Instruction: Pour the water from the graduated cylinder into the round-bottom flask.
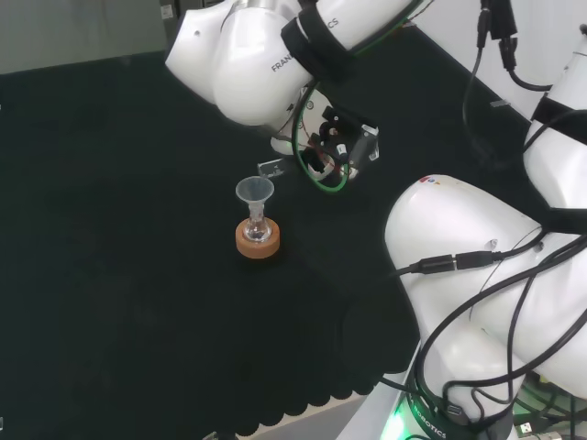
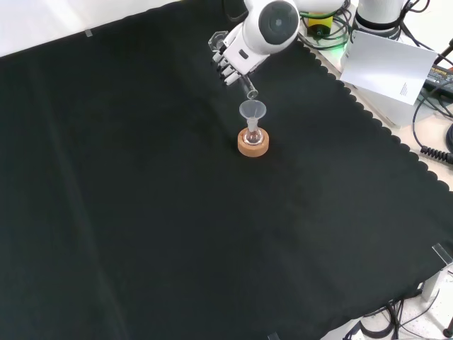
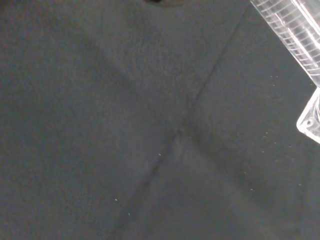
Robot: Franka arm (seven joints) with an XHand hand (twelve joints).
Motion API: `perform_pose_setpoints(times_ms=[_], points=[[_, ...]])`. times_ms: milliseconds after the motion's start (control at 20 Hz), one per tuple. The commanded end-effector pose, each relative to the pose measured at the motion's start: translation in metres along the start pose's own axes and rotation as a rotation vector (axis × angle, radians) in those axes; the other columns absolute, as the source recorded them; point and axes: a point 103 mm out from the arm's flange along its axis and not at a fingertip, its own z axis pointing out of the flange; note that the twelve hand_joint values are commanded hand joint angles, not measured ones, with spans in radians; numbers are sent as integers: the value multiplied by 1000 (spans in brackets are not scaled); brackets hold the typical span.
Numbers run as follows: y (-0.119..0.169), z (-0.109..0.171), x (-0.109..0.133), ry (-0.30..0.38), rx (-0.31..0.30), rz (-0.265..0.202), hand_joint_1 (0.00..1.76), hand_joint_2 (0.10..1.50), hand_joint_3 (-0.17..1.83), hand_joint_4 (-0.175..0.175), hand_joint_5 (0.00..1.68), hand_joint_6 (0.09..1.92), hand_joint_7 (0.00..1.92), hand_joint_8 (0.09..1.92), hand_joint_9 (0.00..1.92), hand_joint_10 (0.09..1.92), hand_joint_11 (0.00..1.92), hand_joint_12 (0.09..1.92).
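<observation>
Matt black cloth with a creased fold covers the desk, bearing a clear glassy flask on a rough cork ring under a translucent plastic funnel.

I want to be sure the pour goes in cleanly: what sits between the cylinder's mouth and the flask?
A funnel stands in the flask's neck, directly below the tilted graduated cylinder's mouth in the front view.

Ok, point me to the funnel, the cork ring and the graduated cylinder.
funnel (image 2: 252, 110), front view, on its cone.
cork ring (image 1: 258, 245), head view, on its front rim.
graduated cylinder (image 3: 294, 27), wrist view, on its clear ribbed wall.
</observation>
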Motion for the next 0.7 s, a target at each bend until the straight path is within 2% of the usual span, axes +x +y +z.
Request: perform_pose_setpoints(times_ms=[50,150,700], points=[[0,2,-2,197,-120,3,1144,1073,157,-175,933,1106,1211,345,1407,87,1190,756],[0,7,-11,297,-161,-2,1143,1072,159,-175,933,1106,1210,345,1407,87,1190,756],[3,20,-42,534,-360,-34,1143,1069,167,-175,930,1110,1208,348,1407,87,1189,756]])
